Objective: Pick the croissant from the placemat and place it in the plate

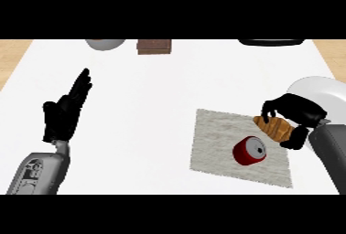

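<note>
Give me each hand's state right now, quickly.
Left hand: open, fingers straight, holding nothing.
Right hand: shut on the golden-brown croissant, over the grey placemat's right edge.

White counter (169, 91) with placemat (223, 146), plate (324, 91).

The right hand (297, 114) curls over the croissant (274, 128), hiding its far end, and covers the near rim of the plate (324, 91); the plate's right side runs off the picture's edge. The right hand and the croissant hide the placemat's (223, 137) far right corner. At the worktop's (169, 91) far edge, a grey round thing (105, 44), a brown block (154, 46) and a black thing (270, 42) are cut off, too little shown to tell what they are
</note>
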{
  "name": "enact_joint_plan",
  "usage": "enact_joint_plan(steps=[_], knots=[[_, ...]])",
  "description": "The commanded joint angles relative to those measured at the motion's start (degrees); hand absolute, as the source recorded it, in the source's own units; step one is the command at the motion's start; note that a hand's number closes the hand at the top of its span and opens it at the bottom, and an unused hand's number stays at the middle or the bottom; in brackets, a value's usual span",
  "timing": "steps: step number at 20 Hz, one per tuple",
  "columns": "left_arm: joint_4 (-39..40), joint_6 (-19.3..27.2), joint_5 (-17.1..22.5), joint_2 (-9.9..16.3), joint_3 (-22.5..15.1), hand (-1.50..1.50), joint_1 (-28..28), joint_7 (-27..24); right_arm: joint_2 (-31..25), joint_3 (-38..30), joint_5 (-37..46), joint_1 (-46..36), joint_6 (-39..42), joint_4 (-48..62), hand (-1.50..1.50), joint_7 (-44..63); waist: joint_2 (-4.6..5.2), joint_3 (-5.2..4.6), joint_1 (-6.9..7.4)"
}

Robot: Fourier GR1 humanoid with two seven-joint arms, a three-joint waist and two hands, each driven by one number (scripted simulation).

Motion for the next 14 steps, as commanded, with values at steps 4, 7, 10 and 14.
enact_joint_plan(steps=[4, 7, 10, 14], knots=[[-0.89, 1.56, 0.39, 0.13, 1.84, 0.0, 1.9, -0.83, -22.49, -18.09, -7.2, 6.61, -3.98, 11.7, 1.5, -5.17, 0.75, 0.7, -5.04], [-1.0, 1.7, -0.29, -0.22, 1.1, 0.0, 1.76, -1.28, -27.23, -25.55, -12.61, 6.61, -6.56, 16.92, 1.5, -10.93, 1.0, 0.84, -3.25], [-1.6, 0.91, 0.57, 0.34, 1.57, 0.0, 1.45, -0.04, -28.94, -32.42, -18.67, 7.36, -9.69, 20.46, 1.5, -18.42, 0.55, 0.96, -2.74], [-1.22, 0.33, 0.88, -0.41, 0.97, 0.0, 0.67, -0.52, -33.29, -38.73, -24.83, 6.34, -6.32, 25.11, 1.5, -28.3, 0.77, 0.76, -1.11]])
